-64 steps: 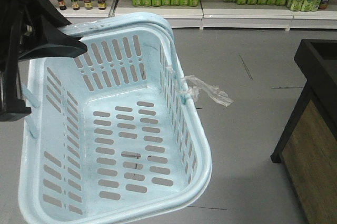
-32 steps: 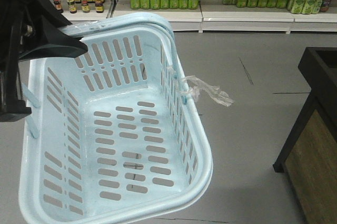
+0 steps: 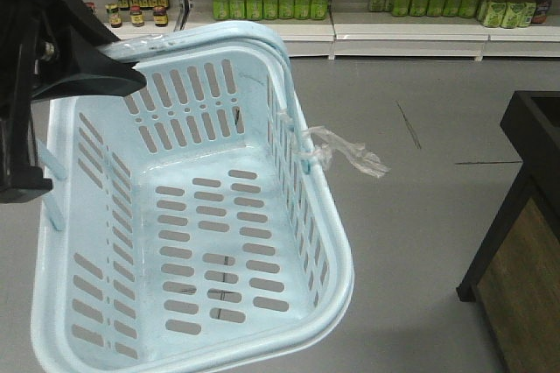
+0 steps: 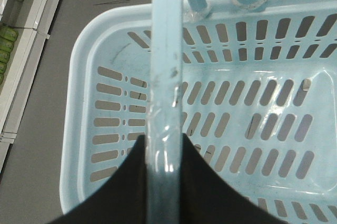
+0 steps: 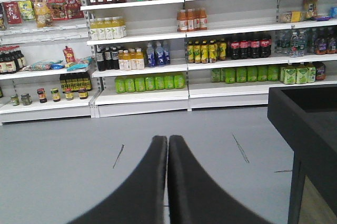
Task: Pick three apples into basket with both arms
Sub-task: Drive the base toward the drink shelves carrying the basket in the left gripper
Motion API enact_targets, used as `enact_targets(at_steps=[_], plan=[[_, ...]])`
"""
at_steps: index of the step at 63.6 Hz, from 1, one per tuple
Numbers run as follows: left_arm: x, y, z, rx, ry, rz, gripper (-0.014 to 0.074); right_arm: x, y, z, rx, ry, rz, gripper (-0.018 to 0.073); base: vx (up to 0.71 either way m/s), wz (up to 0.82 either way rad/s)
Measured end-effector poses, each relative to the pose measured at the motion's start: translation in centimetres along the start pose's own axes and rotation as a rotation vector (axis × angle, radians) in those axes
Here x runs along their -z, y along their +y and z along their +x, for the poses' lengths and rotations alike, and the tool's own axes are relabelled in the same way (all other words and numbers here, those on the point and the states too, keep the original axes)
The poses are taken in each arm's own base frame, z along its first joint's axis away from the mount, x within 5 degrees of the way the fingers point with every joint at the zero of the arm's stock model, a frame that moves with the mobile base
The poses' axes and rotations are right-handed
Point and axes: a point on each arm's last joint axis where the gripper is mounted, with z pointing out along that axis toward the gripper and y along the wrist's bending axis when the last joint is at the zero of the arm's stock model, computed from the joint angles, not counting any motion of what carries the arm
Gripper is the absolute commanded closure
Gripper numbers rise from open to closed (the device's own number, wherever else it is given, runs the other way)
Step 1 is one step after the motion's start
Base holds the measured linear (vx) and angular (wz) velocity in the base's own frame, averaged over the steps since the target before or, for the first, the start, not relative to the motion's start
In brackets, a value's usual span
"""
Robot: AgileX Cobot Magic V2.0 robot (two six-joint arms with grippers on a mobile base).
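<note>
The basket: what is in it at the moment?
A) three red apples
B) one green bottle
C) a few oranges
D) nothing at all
D: the slotted floor of the basket lies bare from wall to wall in both the front view and the left wrist view.

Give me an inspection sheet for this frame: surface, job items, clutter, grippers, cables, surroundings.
Surface: grey floor; no table seen.
Job's things: basket held up, empty; apples, nothing seen.
Clutter: clear plastic scrap hanging from the basket rim.
Grippers: left gripper shut on the basket's handle; right gripper shut, empty.
Cables: nothing seen.
Surroundings: stocked shelves behind; dark stand on the right.
</note>
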Motion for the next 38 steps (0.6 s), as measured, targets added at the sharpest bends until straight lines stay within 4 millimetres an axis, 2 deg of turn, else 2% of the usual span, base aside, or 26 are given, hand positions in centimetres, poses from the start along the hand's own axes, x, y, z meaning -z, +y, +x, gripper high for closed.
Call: enact_targets(at_steps=[38], plan=[[0.0,0.0,0.0,0.0,0.0,0.0,0.0604,0.0,0.0,0.0,0.0,0.0,0.0,0.0568,0.08,-0.02]])
